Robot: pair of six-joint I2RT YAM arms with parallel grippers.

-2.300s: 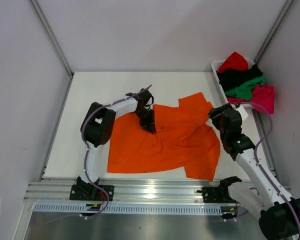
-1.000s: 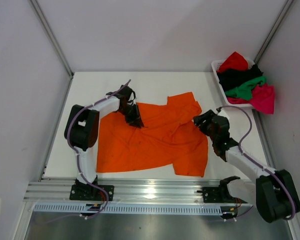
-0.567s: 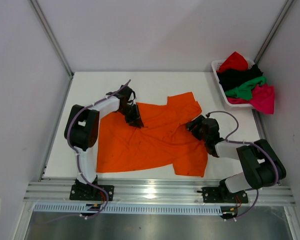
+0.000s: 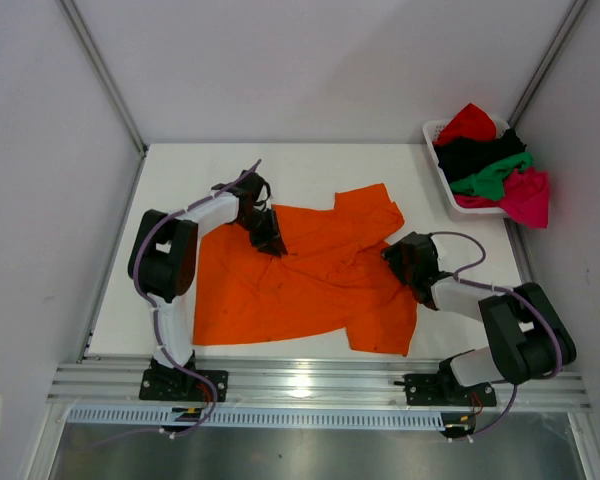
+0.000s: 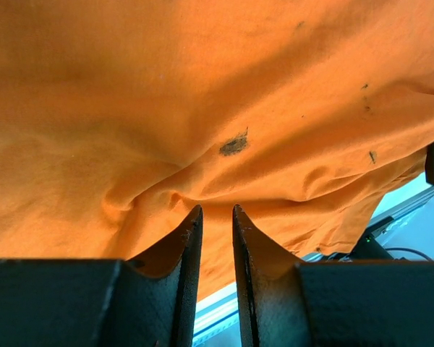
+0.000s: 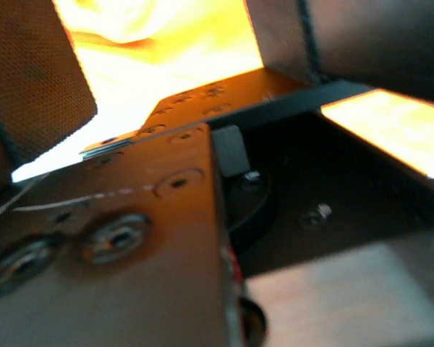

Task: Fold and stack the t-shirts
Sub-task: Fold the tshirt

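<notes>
1. One orange t-shirt (image 4: pixel 310 280) lies spread but rumpled on the white table (image 4: pixel 180 170), with both arms on it.
2. Left gripper (image 5: pixel 215 211): jaws nearly closed, only a narrow slit between them. They pinch no cloth and are over the middle of the shirt's body.
3. Right gripper (image 4: pixel 395 255): jaws wide apart, low at the shirt's right edge. Orange cloth shows between the fingers. The wrist view is blurred, so I cannot tell whether they touch it.
4. The red shirt (image 4: pixel 468 122), black shirt (image 4: pixel 475 152), green shirt (image 4: pixel 492 178) and magenta-pink shirt (image 4: pixel 528 195) are heaped in the white basket (image 4: pixel 432 130) at the far right.

Right wrist view is blurred — whether the right hand (image 4: pixel 393 250) touches the orange t-shirt (image 4: pixel 300 285) is unclear.
</notes>
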